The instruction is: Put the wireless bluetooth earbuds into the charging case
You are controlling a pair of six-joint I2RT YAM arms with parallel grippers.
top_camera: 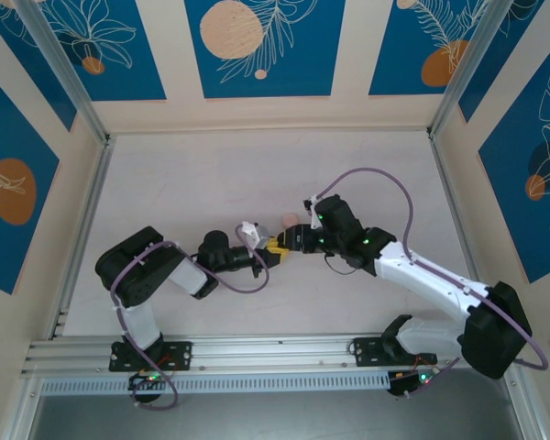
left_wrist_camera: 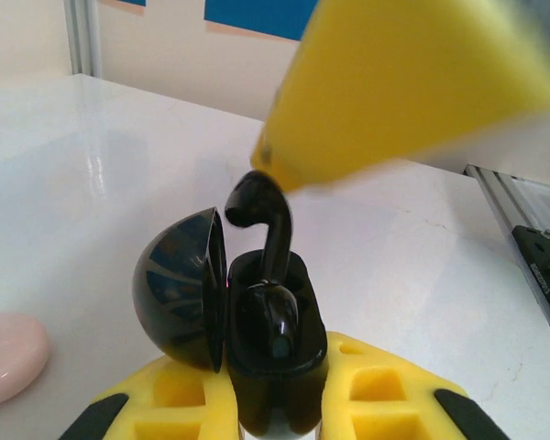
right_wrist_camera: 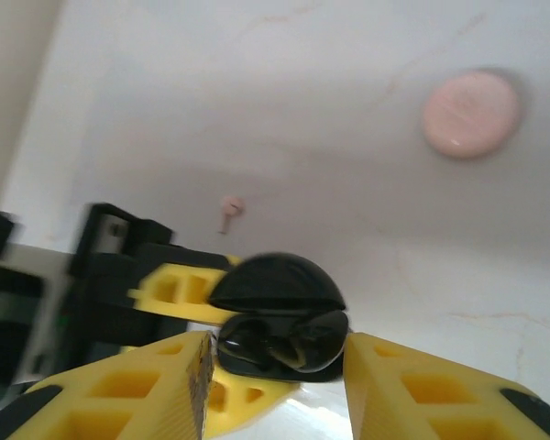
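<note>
White table (left_wrist_camera: 92, 165) lies under both arms. Closest, the left gripper (left_wrist_camera: 275, 399) pinches the black case (left_wrist_camera: 179, 293), which has its lid open. One black bud (left_wrist_camera: 266, 220) stands in its hole, stem down and head poking up, not all the way in. Just over its head hangs the right gripper (right_wrist_camera: 275, 376), fingers spread apart and holding nothing. I think the push must go straight down. Farther off lie a pink bud (right_wrist_camera: 229, 211) and a pink case (right_wrist_camera: 470, 113).
</note>
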